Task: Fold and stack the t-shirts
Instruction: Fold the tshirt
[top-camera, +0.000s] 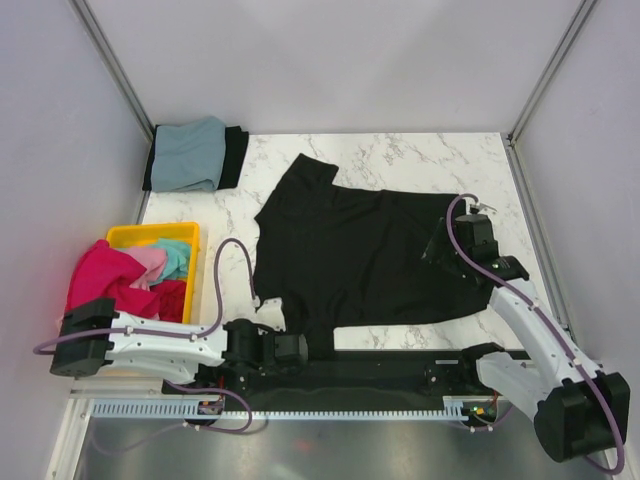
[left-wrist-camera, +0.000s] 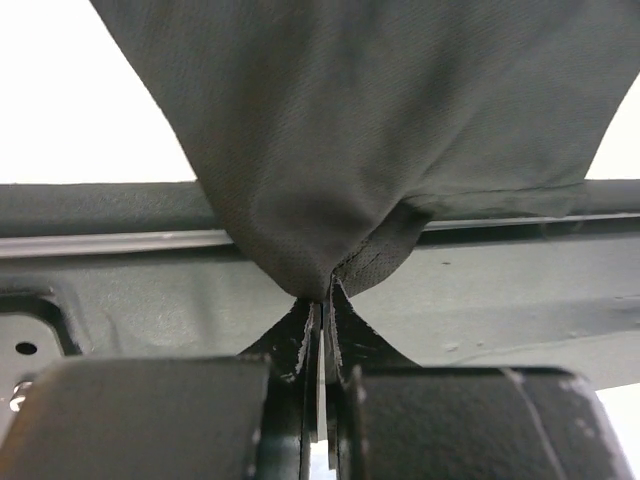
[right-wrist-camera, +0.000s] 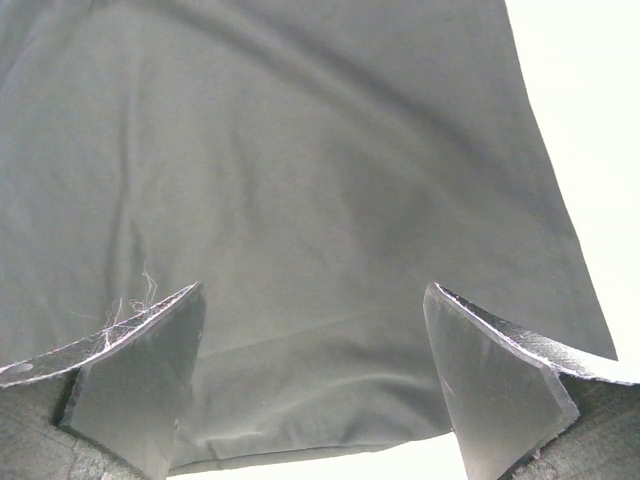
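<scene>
Spread flat across the marble table (top-camera: 400, 150): the large black t-shirt (top-camera: 360, 255). Pinched at its near hem by the left gripper (top-camera: 303, 347), jaws pressed together on a peak of cloth, forearm lying low along the table's near edge. Overhung at its right edge by the right gripper (top-camera: 437, 248), jaws wide apart, cloth below and between them, arm reaching forward from its base.

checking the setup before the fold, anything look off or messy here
The magenta t-shirt spills over the left rim of the yellow bin. The large black t-shirt lies askew, its near-left corner bunched in the shut left fingers. One of the open right fingers has a frayed pad edge.
</scene>
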